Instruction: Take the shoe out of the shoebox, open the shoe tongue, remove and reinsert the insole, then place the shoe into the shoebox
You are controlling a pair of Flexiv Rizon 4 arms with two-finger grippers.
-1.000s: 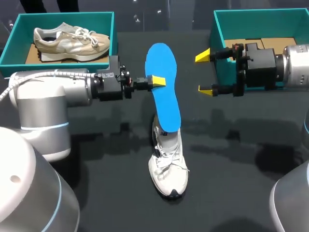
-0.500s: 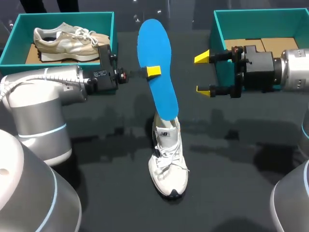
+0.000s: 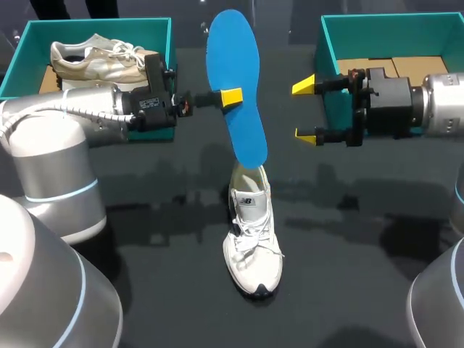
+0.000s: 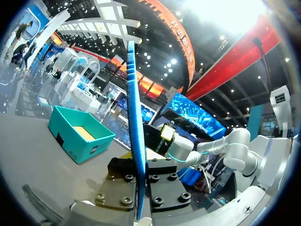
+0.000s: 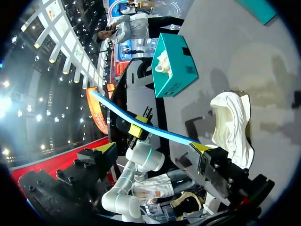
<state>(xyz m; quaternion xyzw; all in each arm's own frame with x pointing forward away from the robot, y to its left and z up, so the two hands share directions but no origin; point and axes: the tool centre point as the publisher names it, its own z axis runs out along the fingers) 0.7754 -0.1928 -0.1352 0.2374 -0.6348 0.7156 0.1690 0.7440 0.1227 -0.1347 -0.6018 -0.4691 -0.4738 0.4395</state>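
Note:
My left gripper [image 3: 230, 96] is shut on the long edge of a blue insole [image 3: 235, 87] and holds it up nearly on end. The insole's lower end hangs just over the collar of a white shoe [image 3: 252, 239], which stands mid-table with its toe toward the front edge. In the left wrist view the insole [image 4: 135, 117] shows edge-on between the fingers. My right gripper [image 3: 307, 109] stands open to the right of the insole, apart from it. In the right wrist view the insole [image 5: 141, 125] crosses ahead of the open right gripper [image 5: 153, 148], with the shoe [image 5: 233, 125] beyond it.
A teal shoebox [image 3: 163, 32] at the back left holds a beige shoe [image 3: 101, 58]. A second teal shoebox [image 3: 326, 32] at the back right shows its cardboard floor; my right arm lies across its front wall. Bare dark tabletop surrounds the white shoe.
My left gripper has risen with the insole, drawing its lower end up from the shoe's opening. The right gripper has hardly moved and stays open.

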